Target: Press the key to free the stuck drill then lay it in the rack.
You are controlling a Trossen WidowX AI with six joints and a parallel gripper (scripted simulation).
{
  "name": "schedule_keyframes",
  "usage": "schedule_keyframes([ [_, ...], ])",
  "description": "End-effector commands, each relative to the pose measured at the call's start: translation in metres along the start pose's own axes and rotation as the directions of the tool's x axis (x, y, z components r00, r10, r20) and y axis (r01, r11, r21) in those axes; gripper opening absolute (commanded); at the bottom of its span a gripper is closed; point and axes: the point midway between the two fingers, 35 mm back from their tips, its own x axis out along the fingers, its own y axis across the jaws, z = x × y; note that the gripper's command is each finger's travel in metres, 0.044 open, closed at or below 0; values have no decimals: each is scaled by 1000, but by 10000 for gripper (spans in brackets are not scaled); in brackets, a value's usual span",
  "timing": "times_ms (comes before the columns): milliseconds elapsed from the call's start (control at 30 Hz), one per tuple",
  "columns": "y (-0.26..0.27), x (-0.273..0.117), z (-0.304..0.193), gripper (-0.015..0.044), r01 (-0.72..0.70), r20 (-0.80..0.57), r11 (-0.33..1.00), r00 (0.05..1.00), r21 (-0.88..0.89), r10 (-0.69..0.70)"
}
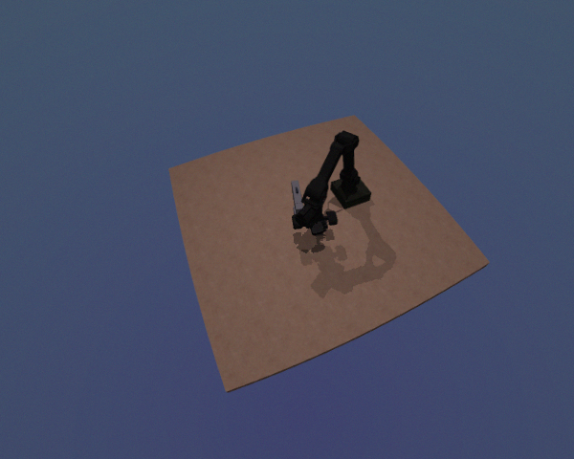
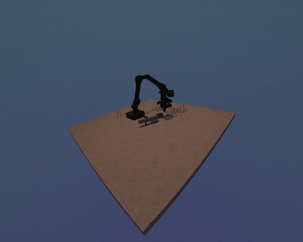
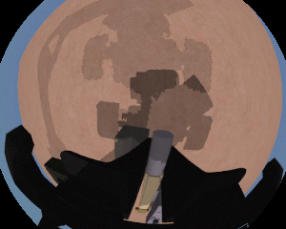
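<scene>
My gripper (image 1: pixel 320 232) (image 2: pixel 164 110) (image 3: pixel 156 143) points down above the table and is shut on the drill. The drill (image 3: pixel 160 159) shows in the wrist view as a grey cylinder with a pale yellow part behind it, between the black fingers. In the top and exterior views the arm and the darkness hide it. A long grey holder (image 1: pixel 294 191) (image 2: pixel 147 119) stands beside the gripper. A small dark piece on top of it, perhaps the key (image 1: pixel 297 189) (image 2: pixel 145 117), is too small to read. A dark block (image 3: pixel 131 142) left of the drill may be the rack; I cannot tell.
The arm's base (image 1: pixel 350 192) (image 2: pixel 135 114) stands on the brown table (image 1: pixel 257 306) (image 2: pixel 146 166), near the holder. The arm reaches over from the base. Shadows of the arm and gripper fall across the table below the gripper.
</scene>
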Motion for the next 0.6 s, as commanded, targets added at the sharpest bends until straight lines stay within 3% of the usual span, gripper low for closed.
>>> schedule_keyframes([
  [0, 8, 0, 1, 0, -3, 1, 1000, 1000, 1, 3],
  [567, 28, 9, 4, 0, -5, 2, 1000, 1000, 1, 5],
])
